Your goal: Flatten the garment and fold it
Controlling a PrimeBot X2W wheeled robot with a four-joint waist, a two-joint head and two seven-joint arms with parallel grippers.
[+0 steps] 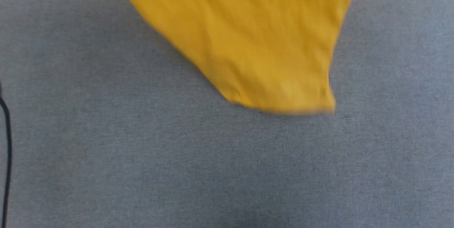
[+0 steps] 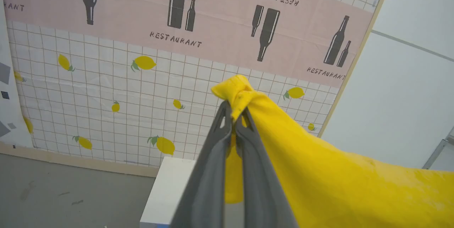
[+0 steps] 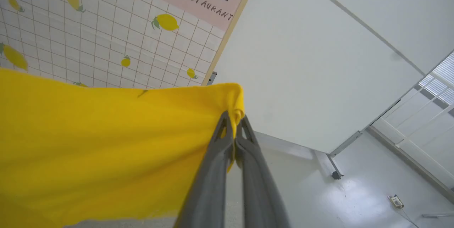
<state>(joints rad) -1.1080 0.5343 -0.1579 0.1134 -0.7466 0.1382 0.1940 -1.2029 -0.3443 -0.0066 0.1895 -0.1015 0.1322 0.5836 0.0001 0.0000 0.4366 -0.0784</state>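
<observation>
- Left fingers (image 2: 209, 178): dark grey pair, pressed together and clamped on a bunched corner of the garment (image 2: 337, 185). A knot of yellow cloth stood up past the tips.
- Right fingers (image 3: 209, 185): dark grey pair, likewise together, pinching a rolled edge of the garment (image 3: 88, 150) at its corner.
- Garment, left wrist view: mustard-yellow cloth ran from the pinched corner down to the lower right of that view.
- Garment, right wrist view: a broad sheet spread leftward from the grip, its top edge drawn nearly straight.
- Garment (image 1: 255, 36), head view: a tapering yellow panel came down from the top edge over the desk (image 1: 142, 167). Its lower hem was blurred, and contact with the desk could not be told.
- Desk, head view: grey woven surface, with a black cable (image 1: 7, 143) at its left border.
- White box (image 2: 166, 192), left wrist view: sat beyond the fingers, on a grey floor (image 2: 53, 189).
- Wall covering (image 2: 142, 89), left wrist view: white grid with lemon prints, and a pink band with bottles and the word RESTAURANT.
- Pale glossy floor (image 3: 354, 192), right wrist view: bore a small socket block (image 3: 395, 201), with a white partition (image 3: 312, 79) behind it.
</observation>
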